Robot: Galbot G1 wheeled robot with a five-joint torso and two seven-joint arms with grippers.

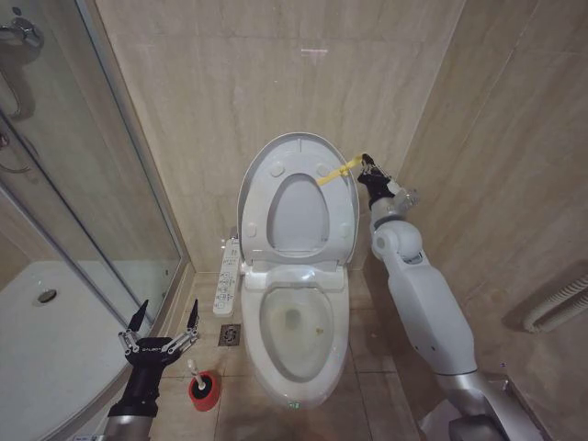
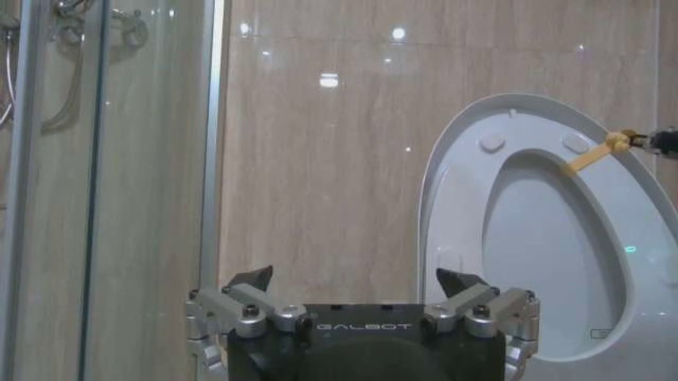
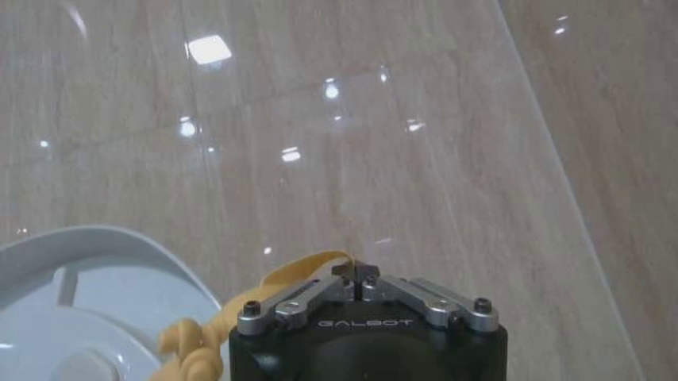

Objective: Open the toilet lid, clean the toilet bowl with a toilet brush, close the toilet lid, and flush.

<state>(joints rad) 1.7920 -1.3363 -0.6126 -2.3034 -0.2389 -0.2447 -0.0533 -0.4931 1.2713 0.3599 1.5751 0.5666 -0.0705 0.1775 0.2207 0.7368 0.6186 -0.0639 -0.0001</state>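
Apparently right gripper (image 1: 366,163) pinching yellow strap (image 1: 336,171); toilet lid (image 1: 297,197) upright.

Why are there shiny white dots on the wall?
They are lamp reflections on the glossy tiles: in the right wrist view bright spots sit above the right gripper, shut on the strap; in the left wrist view similar spots dot the wall above the raised lid; in the head view the glare is faint.

One toilet lid (image 1: 299,197), one toilet bowl (image 1: 296,326), one toilet brush (image 1: 196,372), two grippers.
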